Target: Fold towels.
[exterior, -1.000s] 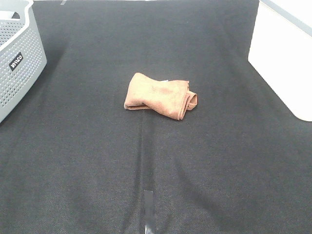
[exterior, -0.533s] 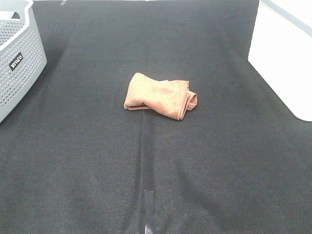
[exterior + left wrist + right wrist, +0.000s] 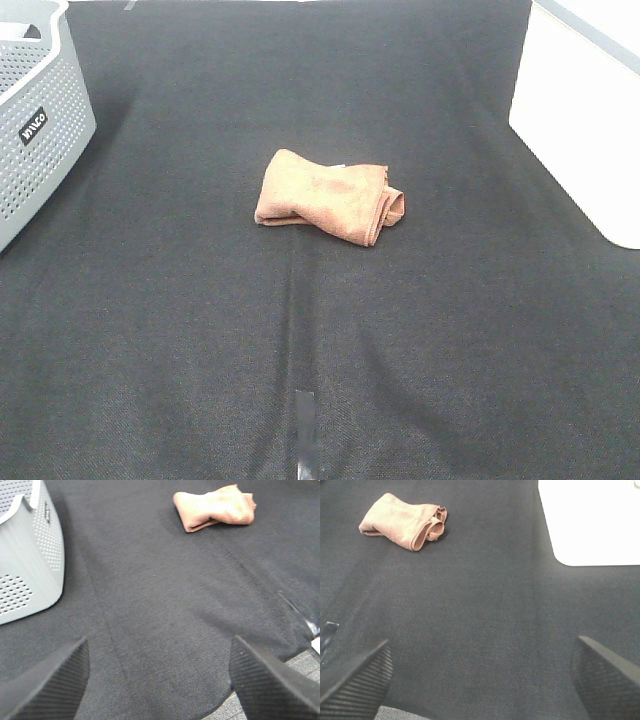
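Towel (image 3: pixel 330 196): you see it folded and bunched mid-surface (image 3: pixel 300 330).
Basket (image 3: pixel 35 110): at 10 o'clock.
Left gripper (image 3: pixel 157 680): spread, empty.
Right gripper (image 3: pixel 480 680): spread, empty.

The towel (image 3: pixel 330 196) is a plain reddish-brown, paler and more salmon in the wrist views. The table (image 3: pixel 300 340) is covered in black cloth with a fine woven texture, and a short shiny strip of tape (image 3: pixel 305 430) lies on it. The basket (image 3: pixel 35 120) is light grey, dotted with small holes, and carries a black label with white letters. The bin (image 3: pixel 585 120) is plain white. The left claw (image 3: pixel 157 675) and the right claw (image 3: pixel 480 680) have black, finely ribbed fingers.
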You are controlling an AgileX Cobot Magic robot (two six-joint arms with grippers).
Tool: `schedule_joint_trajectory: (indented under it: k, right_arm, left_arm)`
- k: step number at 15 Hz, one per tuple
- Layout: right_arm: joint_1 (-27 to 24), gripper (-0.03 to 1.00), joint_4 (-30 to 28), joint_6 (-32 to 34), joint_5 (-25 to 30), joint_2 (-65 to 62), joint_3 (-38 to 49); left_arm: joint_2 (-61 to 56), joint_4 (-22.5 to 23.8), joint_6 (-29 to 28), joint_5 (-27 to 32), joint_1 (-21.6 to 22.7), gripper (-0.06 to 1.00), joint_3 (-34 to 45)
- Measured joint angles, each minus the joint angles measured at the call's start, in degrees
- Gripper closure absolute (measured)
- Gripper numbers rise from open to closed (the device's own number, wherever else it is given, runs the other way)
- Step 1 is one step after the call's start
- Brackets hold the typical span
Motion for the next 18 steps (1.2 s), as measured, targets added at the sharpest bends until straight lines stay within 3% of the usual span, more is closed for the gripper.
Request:
schedule_joint_trajectory:
  k: [6, 11, 18]
  right_arm:
    - [0.0, 0.06, 0.0, 0.0, 0.0, 0.0, 0.0]
    - [-8.2, 0.06, 0.0, 0.0, 0.0, 0.0, 0.0]
    - [-8.4, 0.06, 0.0, 0.0, -0.1, 0.0, 0.0]
  left_arm:
    - [0.0, 1.0, -1.4, 0.0, 0.0, 0.21, 0.0]
    - [-0.1, 1.0, -1.4, 0.0, 0.0, 0.21, 0.0]
    - [-0.1, 1.3, -1.4, 0.0, 8.2, 0.21, 0.0]
